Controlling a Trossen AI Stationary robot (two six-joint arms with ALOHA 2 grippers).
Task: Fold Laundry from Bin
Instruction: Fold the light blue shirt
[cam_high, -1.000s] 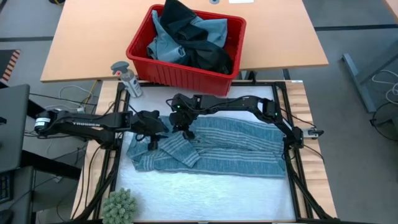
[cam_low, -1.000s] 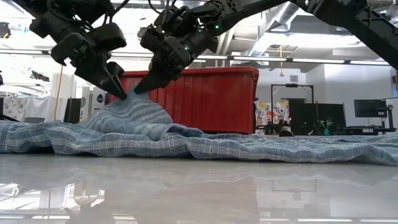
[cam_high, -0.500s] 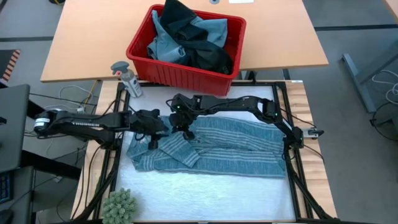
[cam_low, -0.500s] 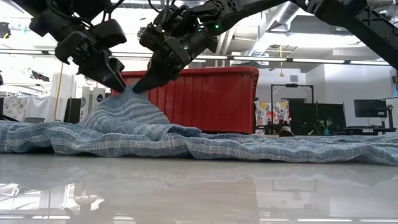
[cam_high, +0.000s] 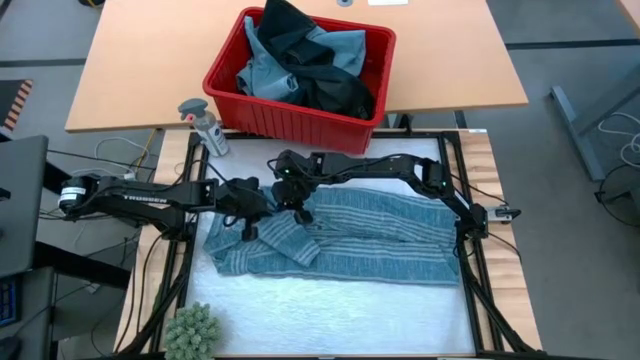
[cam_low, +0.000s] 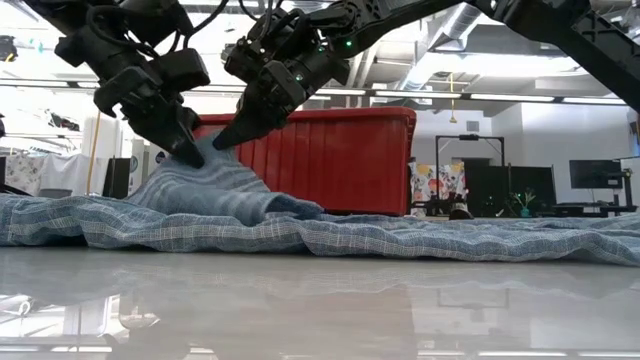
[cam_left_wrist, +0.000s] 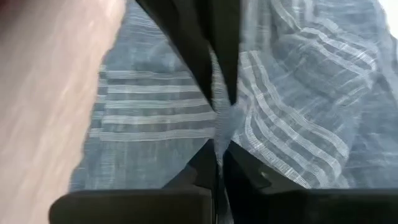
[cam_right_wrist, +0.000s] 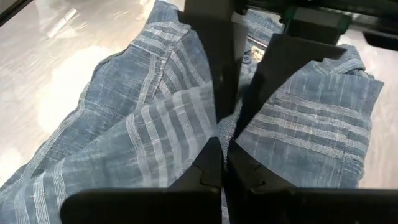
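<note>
Laundry is split between two places: one grey-blue striped garment (cam_high: 340, 235) lies spread on the white desk (cam_high: 330, 305) under both hands, and the other pieces (cam_high: 300, 60) sit heaped in the red bin (cam_high: 225, 95) beyond them, on the wooden desk (cam_high: 130, 60) further back. Both hands meet at one spot on the striped garment's upper edge, which rises there into a small tent above the rest of the cloth. The left hand (cam_low: 188, 155) is closed on a fold of that striped cloth, its fingers (cam_left_wrist: 214, 168) pressed together with fabric between them. The right hand (cam_low: 224, 143), just beside it, is likewise clamped on the same peak; its fingers (cam_right_wrist: 221, 165) show the cloth pinched between them. Holding two neighbouring points of one edge looks like a way to get a firm start on it, so the hands could then part along the edge or carry it over as a fold. The low view shows the rest of the garment lying flat and rumpled to either side of the hands. A spray bottle (cam_high: 203, 125) stands off past the left hand, and a green spiky ball (cam_high: 192, 330) rests at the near corner, both clear of the work
</note>
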